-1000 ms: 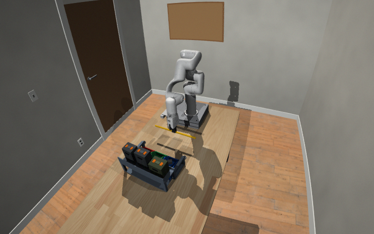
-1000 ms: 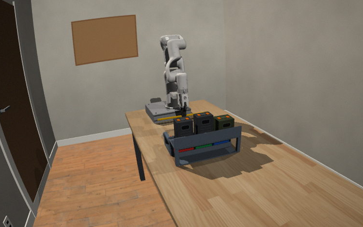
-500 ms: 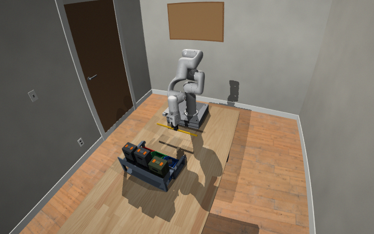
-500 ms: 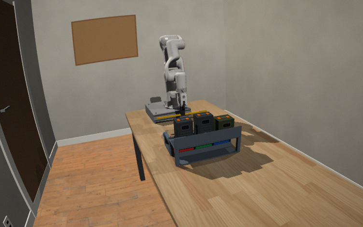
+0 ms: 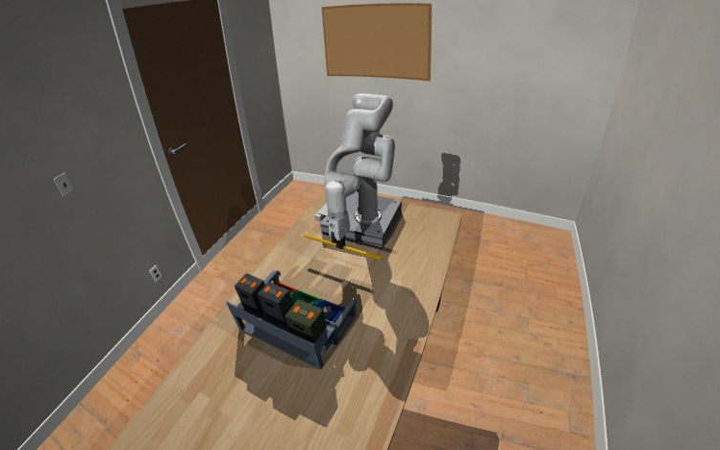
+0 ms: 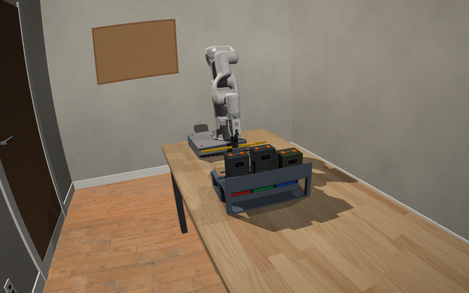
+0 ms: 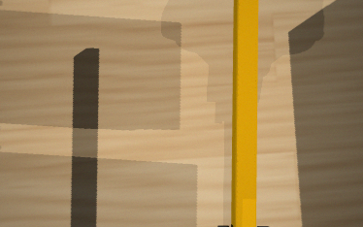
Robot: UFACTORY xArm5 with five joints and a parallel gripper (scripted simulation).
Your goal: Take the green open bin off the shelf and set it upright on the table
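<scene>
My gripper (image 5: 339, 241) is shut on a long yellow bar (image 5: 344, 247) and holds it level above the table, just in front of the arm's base. The bar also shows in the exterior view (image 6: 234, 145) and in the wrist view (image 7: 245, 112), where it runs top to bottom over bare wood. The green open bin (image 5: 306, 297) sits in the lower level of the grey shelf (image 5: 286, 328), between a red bin (image 5: 287, 288) and a blue bin (image 5: 329, 305). From the other side only its green front edge (image 6: 263, 188) shows.
Two dark closed boxes (image 6: 237, 163) (image 6: 263, 158) and an olive box (image 6: 289, 157) with orange latches stand on the shelf's top. The arm's grey base plate (image 5: 370, 218) sits at the table's far end. The bar's shadow (image 7: 85, 136) falls on the wood.
</scene>
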